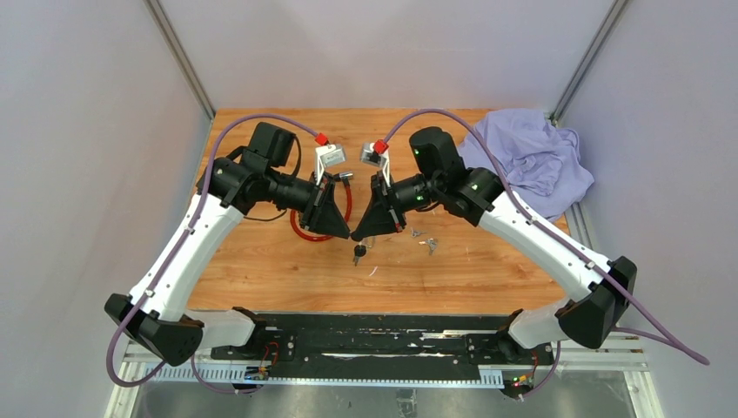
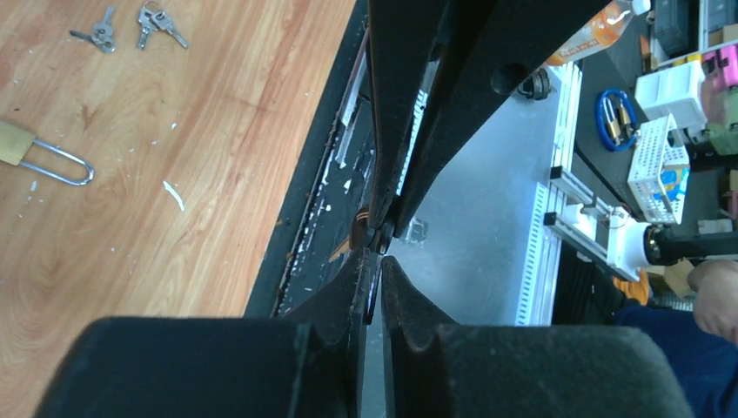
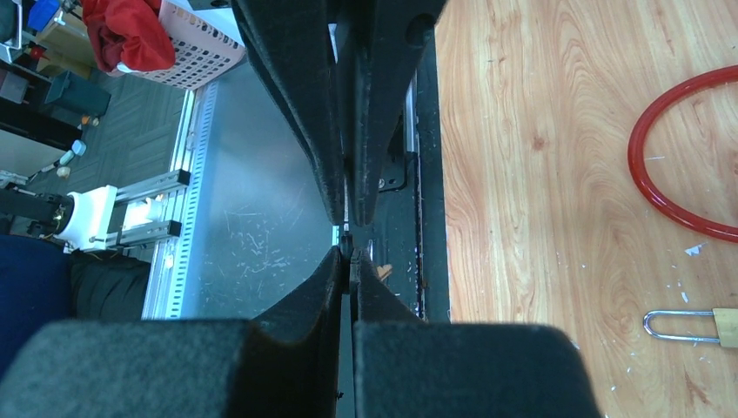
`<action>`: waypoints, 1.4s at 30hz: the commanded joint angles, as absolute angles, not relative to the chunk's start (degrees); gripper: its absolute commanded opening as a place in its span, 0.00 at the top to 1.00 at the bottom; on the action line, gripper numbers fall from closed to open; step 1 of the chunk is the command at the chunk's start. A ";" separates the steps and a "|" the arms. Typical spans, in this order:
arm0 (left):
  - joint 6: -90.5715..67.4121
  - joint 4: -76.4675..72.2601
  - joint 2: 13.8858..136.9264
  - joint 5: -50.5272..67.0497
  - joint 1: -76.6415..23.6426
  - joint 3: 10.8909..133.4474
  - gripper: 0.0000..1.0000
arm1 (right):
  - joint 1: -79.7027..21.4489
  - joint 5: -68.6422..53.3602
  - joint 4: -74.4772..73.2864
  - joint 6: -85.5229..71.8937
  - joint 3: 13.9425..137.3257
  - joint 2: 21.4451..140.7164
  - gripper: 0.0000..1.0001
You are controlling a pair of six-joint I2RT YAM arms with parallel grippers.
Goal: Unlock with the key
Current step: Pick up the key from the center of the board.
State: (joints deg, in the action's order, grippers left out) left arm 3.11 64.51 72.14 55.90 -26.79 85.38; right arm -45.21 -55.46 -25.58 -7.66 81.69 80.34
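Both arms meet tip to tip over the middle of the table. Right gripper: fingers pressed flat together; cannot tell whether anything thin sits between them. Left gripper: fingers almost together, a narrow slit left; a small dark piece shows where the tips meet, not identifiable. Black-headed key shows just below the meeting tips in the top view; cannot tell if it hangs or lies. Spare keys sit to its right. Brass padlock lies at the left edge of the left wrist view, shackle pointing right. Judgement: the key is light, stiff, thin and slick, so pinch the head across its flats, blade free. The padlock is dense and smooth, so clamp the body's flat sides, keyway exposed.
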 commanded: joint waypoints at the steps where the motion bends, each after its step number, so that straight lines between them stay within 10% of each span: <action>1: 3.38 63.26 71.03 55.73 -26.52 85.56 0.94 | -46.31 -56.54 -25.89 -7.04 83.46 80.73 0.99; 19: -3.17 55.75 67.51 58.24 -26.37 84.31 1.00 | -39.33 -55.05 25.28 -42.59 57.57 68.15 0.72; 42: -7.14 51.35 66.04 59.32 -26.37 83.76 1.00 | -40.24 -56.09 25.52 -43.03 56.69 69.75 0.71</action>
State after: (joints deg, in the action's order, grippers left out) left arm -6.28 52.69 66.94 57.65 -26.74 83.55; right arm -39.88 -55.09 25.63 -44.34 56.77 69.41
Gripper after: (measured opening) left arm 0.017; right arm 0.277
